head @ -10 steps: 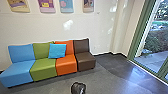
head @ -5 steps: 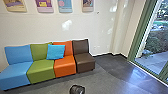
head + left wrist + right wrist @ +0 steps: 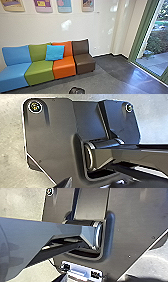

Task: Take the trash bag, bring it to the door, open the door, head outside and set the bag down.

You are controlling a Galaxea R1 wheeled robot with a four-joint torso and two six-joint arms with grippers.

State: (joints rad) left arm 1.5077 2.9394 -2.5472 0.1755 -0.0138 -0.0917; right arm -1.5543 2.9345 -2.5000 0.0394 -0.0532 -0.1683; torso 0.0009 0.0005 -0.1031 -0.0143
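Note:
A dark, rounded thing shows at the bottom edge of the head view, in front of the seats; whether it is the trash bag I cannot tell. The green-framed glass door stands at the right of the head view, with paving and shrubs behind the glass. In the left wrist view a dark tip of my left gripper lies over the robot's own plate. A dark edge of my right gripper shows in the right wrist view, by a pale fitting. How far either is open is unclear.
A row of blue, green, orange and brown seats runs along the white wall, with a blue cushion on it. Posters hang above. Grey floor stretches from the seats toward the glass.
The head camera has shifted a little, so the seats now show lower and farther left. The dark rounded thing shows slightly lower at the bottom edge.

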